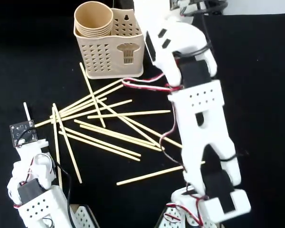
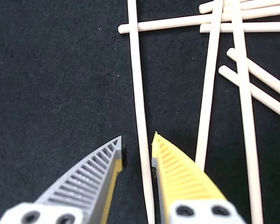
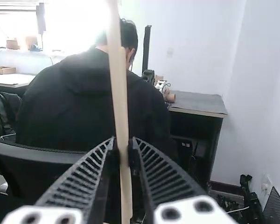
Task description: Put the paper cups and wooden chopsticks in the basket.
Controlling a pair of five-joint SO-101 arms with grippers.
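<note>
- While the right gripper (image 3: 123, 142) points out at the room, its jaws are clamped on two chopsticks (image 3: 117, 70), which stand upright between them and rise past the tips.
- Behind that gripper is the room: white wall (image 3: 252, 70), dark desk (image 3: 196, 102), black chair (image 3: 18, 156).
- Left gripper (image 2: 137, 140) is low over the black cloth (image 2: 51, 70), jaws apart by a narrow gap, one finger grey, one yellow.
- Flat stick (image 2: 139, 93) lies on the cloth and runs through that gap, nearer the yellow finger (image 2: 177, 172); contact cannot be told.
- Loose sticks (image 2: 177, 22) lie crossed ahead of the left tips and out past the yellow finger, all on the cloth.
- From the high view the loose sticks spread over the cloth between the two arms.
- Basket (image 1: 116, 52) stands upright beyond the sticks, well away from the left gripper, near the right arm (image 1: 199, 109).
- Cups (image 1: 93, 19) are stacked inside the basket, at the end farther from the right arm.
</note>
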